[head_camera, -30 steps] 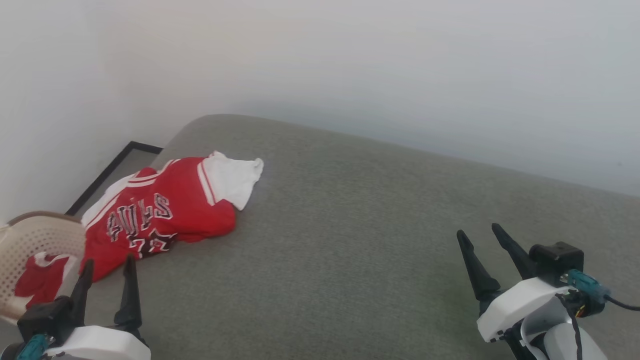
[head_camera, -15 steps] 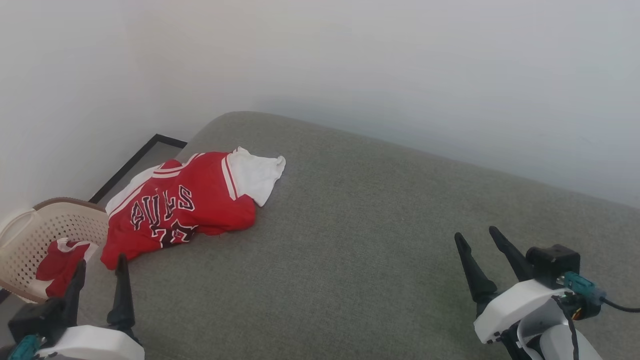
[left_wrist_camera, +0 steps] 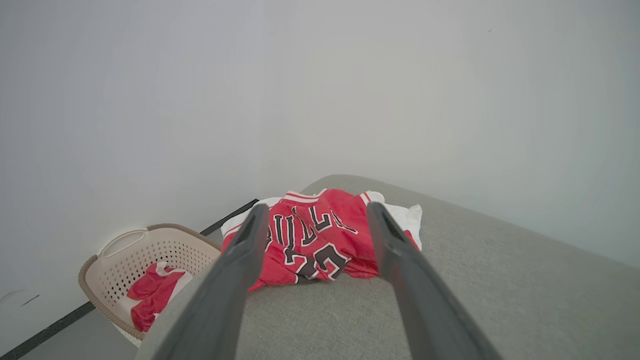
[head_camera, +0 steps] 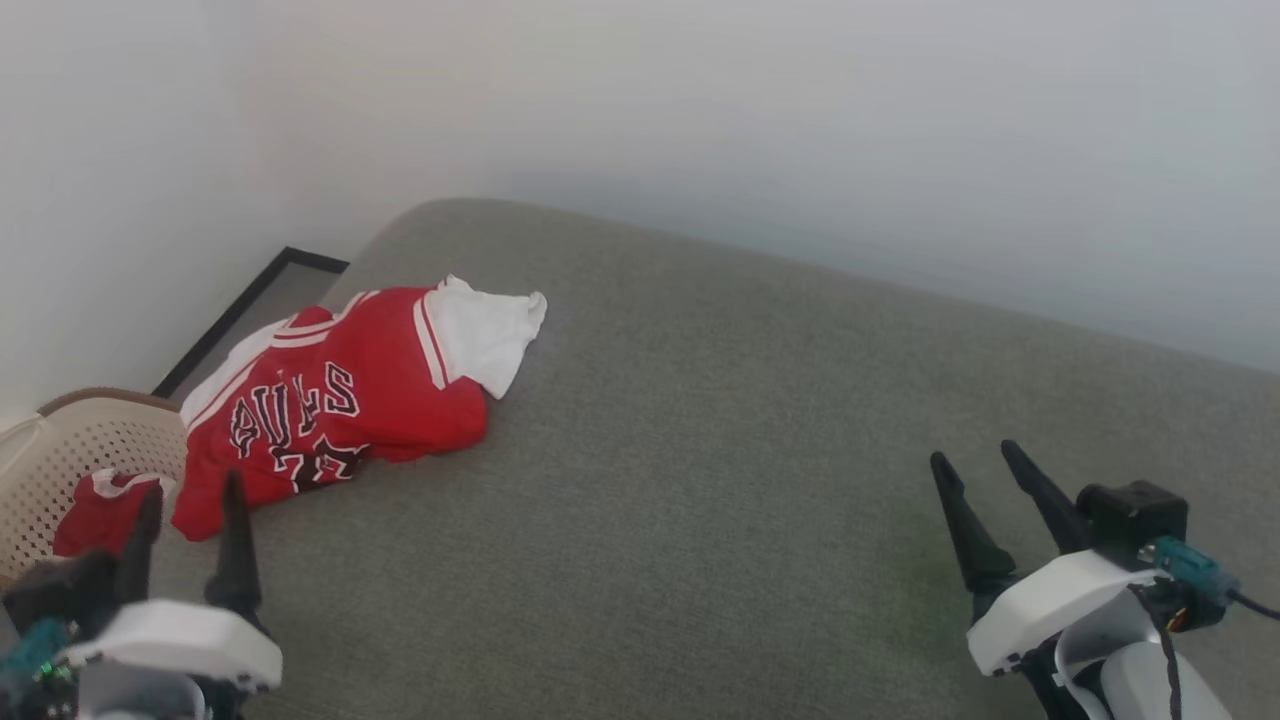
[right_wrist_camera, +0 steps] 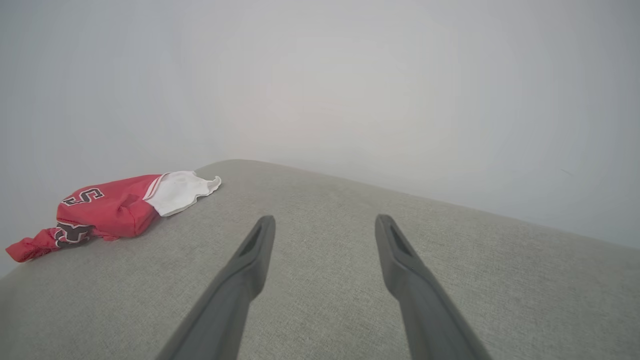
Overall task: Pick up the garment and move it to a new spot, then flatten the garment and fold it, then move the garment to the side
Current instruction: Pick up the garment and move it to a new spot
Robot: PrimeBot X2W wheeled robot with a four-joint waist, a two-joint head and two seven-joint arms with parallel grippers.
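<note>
1. Your jersey [head_camera: 340,400] is lying rumpled at the far left corner of the grey surface [head_camera: 720,480]. The "BULLS" side is up and one white sleeve [head_camera: 485,335] pokes out to the right.
2. Your left gripper [head_camera: 192,490] is held well above the surface at the near left, still short of the jersey. Its fingers are spread wide with nothing in them. From the left wrist, the jersey [left_wrist_camera: 310,235] shows between them.
3. Your right gripper [head_camera: 973,455] is well off to the right over bare surface, fingers also released and empty.
4. A beige basket [head_camera: 70,440] sits just left of the jersey, off the surface, with another red-and-white cloth [head_camera: 95,510] inside.
</note>
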